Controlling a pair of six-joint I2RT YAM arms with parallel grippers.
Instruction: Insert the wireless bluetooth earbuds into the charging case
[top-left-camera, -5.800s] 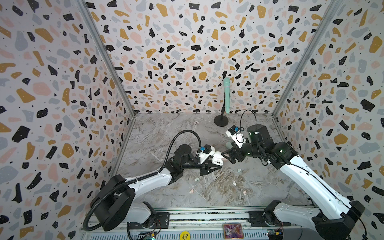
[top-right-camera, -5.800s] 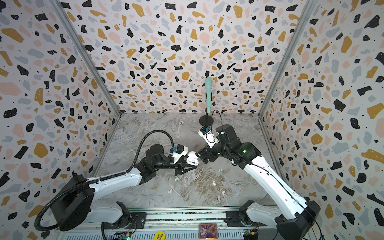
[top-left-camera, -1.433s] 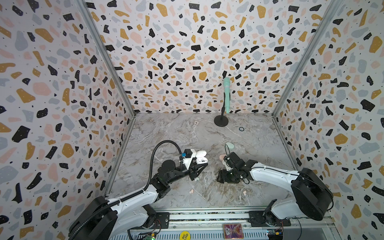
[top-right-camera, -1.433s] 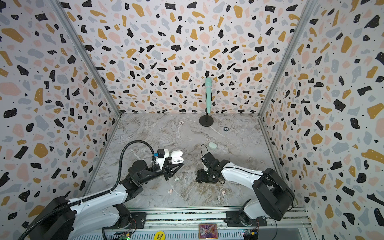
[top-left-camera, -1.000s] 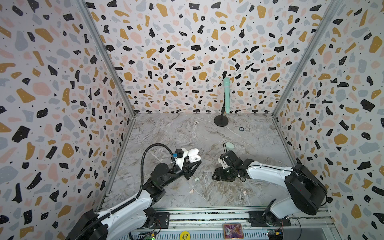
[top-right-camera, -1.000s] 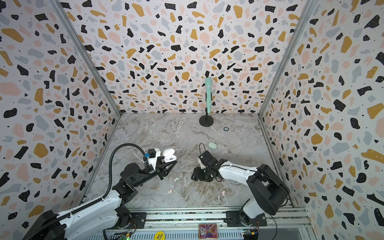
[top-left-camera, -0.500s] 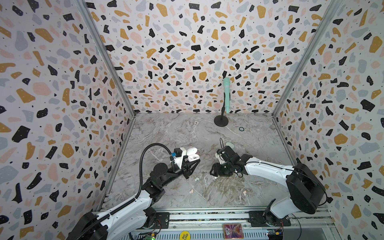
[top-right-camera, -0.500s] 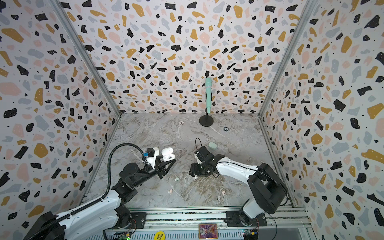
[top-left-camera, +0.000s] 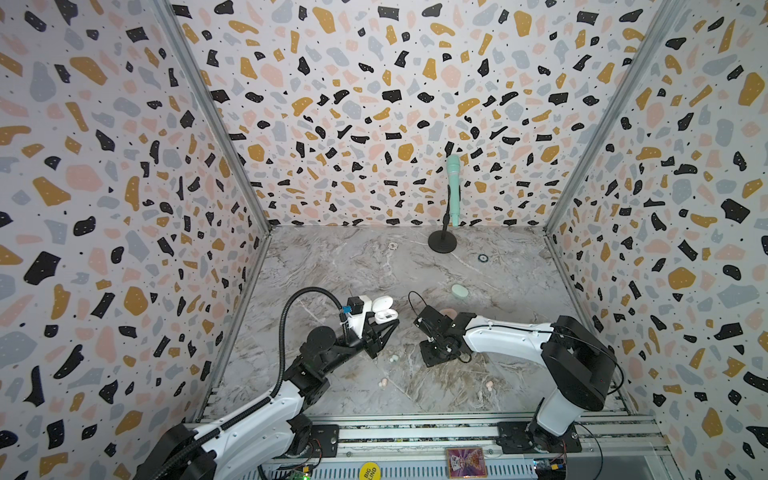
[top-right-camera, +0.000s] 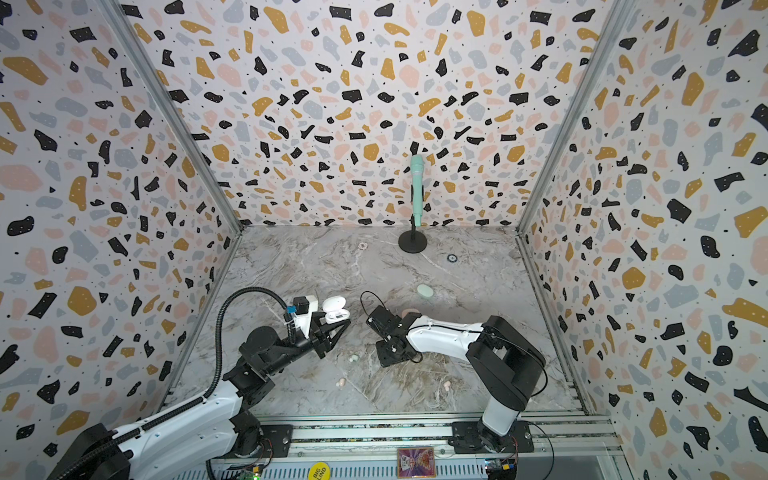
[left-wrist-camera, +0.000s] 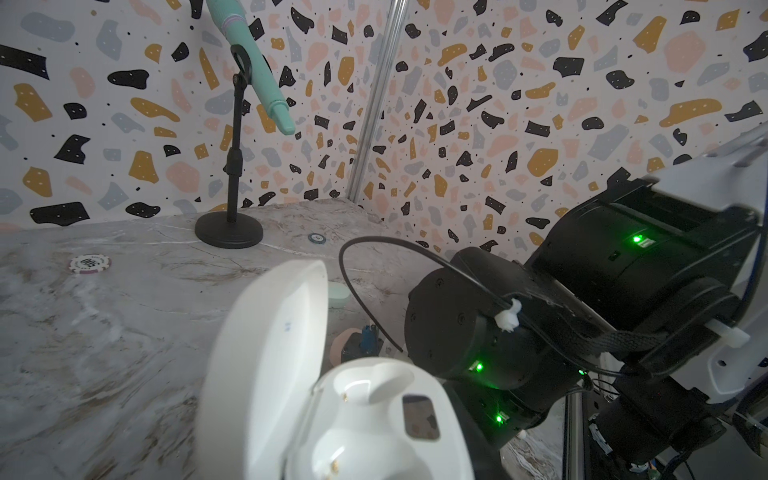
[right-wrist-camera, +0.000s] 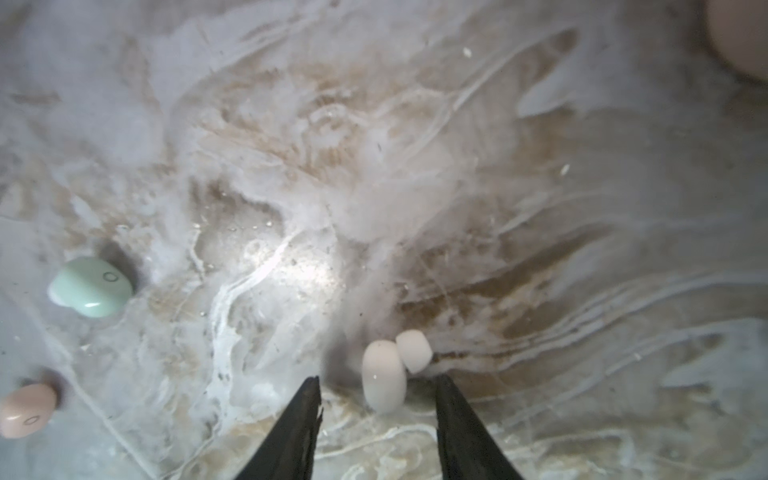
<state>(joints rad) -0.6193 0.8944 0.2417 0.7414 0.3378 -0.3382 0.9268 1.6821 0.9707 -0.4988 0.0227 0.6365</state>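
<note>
Left of centre in a top view, a white charging case (top-left-camera: 383, 309) (lid swung open) is clamped between the closed jaws of the left gripper (top-left-camera: 384, 323). Just below centre, a mint earbud (top-left-camera: 392, 358) and a pink earbud (top-left-camera: 383, 382) are seen lying loose on the marble floor (top-left-camera: 357, 266). Low in the right wrist view, a white earbud (right-wrist-camera: 383, 376) is straddled by the right gripper (right-wrist-camera: 378, 384), jaws parted, with a gap left on each side.

Spread fingers (right-wrist-camera: 299, 428) flank white earbud (right-wrist-camera: 383, 376), gaps either side.
</note>
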